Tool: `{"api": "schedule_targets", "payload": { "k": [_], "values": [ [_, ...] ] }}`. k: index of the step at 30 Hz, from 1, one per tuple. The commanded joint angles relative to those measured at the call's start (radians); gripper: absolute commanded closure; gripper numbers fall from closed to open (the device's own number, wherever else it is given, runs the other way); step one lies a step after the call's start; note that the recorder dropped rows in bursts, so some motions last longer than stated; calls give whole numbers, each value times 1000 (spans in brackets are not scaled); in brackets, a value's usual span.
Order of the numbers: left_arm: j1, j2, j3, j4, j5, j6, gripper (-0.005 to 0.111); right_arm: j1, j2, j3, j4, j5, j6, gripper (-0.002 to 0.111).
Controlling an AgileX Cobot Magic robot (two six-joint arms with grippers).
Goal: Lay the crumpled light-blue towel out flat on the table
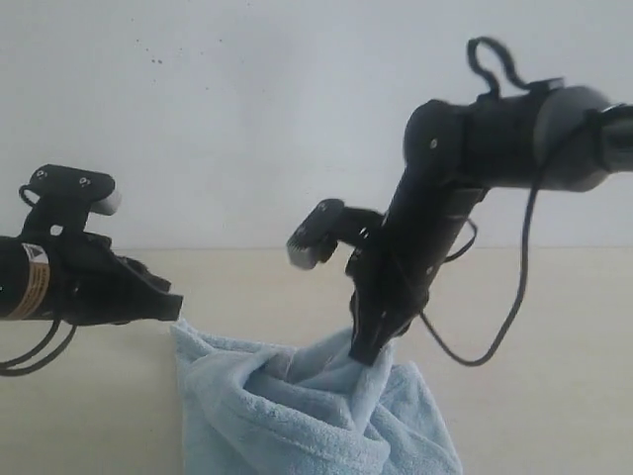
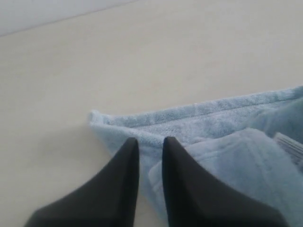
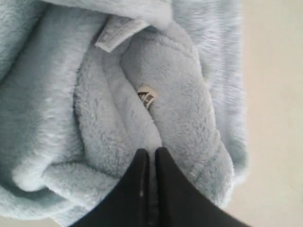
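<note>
The light-blue towel [image 1: 297,416] lies crumpled on the beige table [image 1: 554,376], low in the middle of the exterior view and cut off by its lower edge. My left gripper [image 1: 176,309] sits at the towel's far left corner. In the left wrist view this gripper [image 2: 150,142] stands slightly open, with nothing between its fingers. My right gripper [image 1: 368,351] points down into the raised middle fold. In the right wrist view it [image 3: 151,152] is shut on a thick fold of the towel [image 3: 57,118], near a white tag [image 3: 116,34].
An off-white wall [image 1: 247,99] stands behind the table. Bare tabletop [image 2: 142,56] stretches beyond the towel's left corner, and more shows to the right of the towel [image 3: 274,94]. A black cable [image 1: 495,327] loops down from the right arm above the table.
</note>
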Motion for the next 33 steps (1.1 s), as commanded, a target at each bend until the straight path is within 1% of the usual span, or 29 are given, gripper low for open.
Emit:
{"api": "schedule_targets", "payload": {
  "k": [1, 3, 4, 5, 7, 10, 13, 16, 18, 20, 23, 26, 28, 33],
  "values": [
    [-5, -3, -74, -78, -322, 38, 89, -81, -134, -3, -100, 3, 161, 108],
    [-6, 11, -100, -137, -514, 174, 89, -123, -178, -3, -143, 25, 247, 108],
    [-6, 21, -105, -161, -577, 232, 89, -143, -198, -3, -169, 43, 288, 108],
    [-6, 35, -107, -191, -636, 288, 89, -164, -218, -3, -184, 61, 316, 108],
    [-7, 71, -107, -229, -687, 307, 89, -201, -247, -3, -199, 85, 328, 108],
    [-16, 138, -107, -210, -692, 281, 89, -251, -288, -3, -251, 85, 395, 108],
    [-20, 192, -107, -205, -692, 281, 89, -292, -318, -3, -314, 115, 584, 108],
    [-20, 210, -107, -205, -692, 285, 89, -333, -322, -2, -409, 241, 603, 108],
    [-20, 208, -112, -207, -695, 285, 89, -359, -318, -2, -467, 241, 612, 108],
    [-20, 194, -112, -209, -708, 285, 89, -399, -316, -2, -513, 241, 663, 108],
    [-20, 171, -112, -203, -736, 274, 89, -458, -316, -2, -522, 216, 706, 108],
    [-20, 154, -112, -240, -740, 277, 89, -505, -312, -2, -515, 196, 752, 108],
    [-20, 146, -112, -263, -740, 277, 89, -520, -309, -2, -506, 191, 765, 108],
    [-20, 146, -112, -268, -749, 277, 89, -520, -300, -2, -467, 153, 765, 108]
  ]
}}
